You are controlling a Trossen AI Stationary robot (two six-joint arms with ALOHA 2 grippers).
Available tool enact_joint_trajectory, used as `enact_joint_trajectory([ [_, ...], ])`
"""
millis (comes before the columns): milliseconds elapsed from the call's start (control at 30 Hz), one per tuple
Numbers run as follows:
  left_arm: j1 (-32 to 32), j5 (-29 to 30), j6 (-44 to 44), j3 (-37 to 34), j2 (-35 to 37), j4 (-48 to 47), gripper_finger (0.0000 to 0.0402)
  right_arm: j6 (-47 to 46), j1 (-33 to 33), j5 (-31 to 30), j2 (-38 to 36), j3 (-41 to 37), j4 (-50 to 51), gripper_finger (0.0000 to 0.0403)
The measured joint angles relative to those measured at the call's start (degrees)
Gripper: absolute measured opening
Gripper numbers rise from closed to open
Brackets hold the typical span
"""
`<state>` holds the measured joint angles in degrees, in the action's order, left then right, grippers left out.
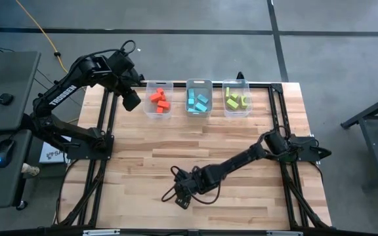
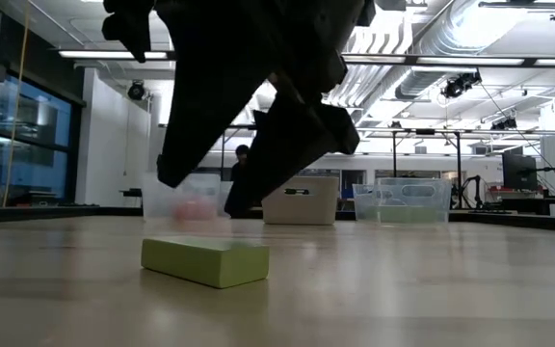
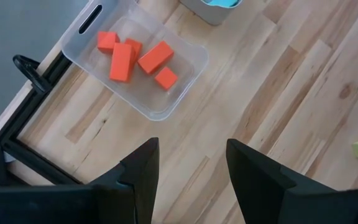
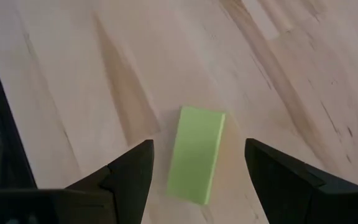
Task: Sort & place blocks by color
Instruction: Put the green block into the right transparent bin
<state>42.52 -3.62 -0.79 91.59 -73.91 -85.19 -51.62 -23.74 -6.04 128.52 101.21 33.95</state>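
Light butcher-block wooden table (image 1: pixel 241 151), one flat yellow-green rectangular foam block (image 4: pixel 196 154) loose near its front edge.
Block's long axis runs between the spread right gripper (image 4: pixel 194 180) fingers, untouched; left gripper (image 3: pixel 188 177) spread near the red bin; arm reads "TROSSEN".

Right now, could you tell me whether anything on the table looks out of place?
Yes: one yellow-green bar lies alone on the bare table, far from the bin of yellow-green blocks. The right pincer hangs open directly over it, not touching.

Lab: exposed ceiling ducts (image 2: pixel 470 43), workbenches, strip lights.
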Motion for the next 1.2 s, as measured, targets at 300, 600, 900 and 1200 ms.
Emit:
enact_joint_trajectory([
  [300, 0.0, 0.0, 0.6, 0.0, 0.0, 0.0, 0.0162, -1.3, -0.7, 0.3, 2.0, 0.0, -2.5, 0.0243],
  [600, 0.0, 0.0, 0.9, 0.0, 0.0, 0.1, 0.0162, -3.8, -0.8, 1.9, 3.9, 0.2, -2.7, 0.0239],
  [900, -0.1, -0.2, 1.0, 0.0, 0.0, 0.2, 0.0162, -5.7, -0.3, 1.5, 4.3, 0.2, -1.3, 0.0183],
  [1200, -0.1, -0.2, 1.7, 0.0, 0.0, 0.2, 0.0162, -8.9, 1.0, 4.1, 4.4, 0.2, 1.3, 0.0169],
])
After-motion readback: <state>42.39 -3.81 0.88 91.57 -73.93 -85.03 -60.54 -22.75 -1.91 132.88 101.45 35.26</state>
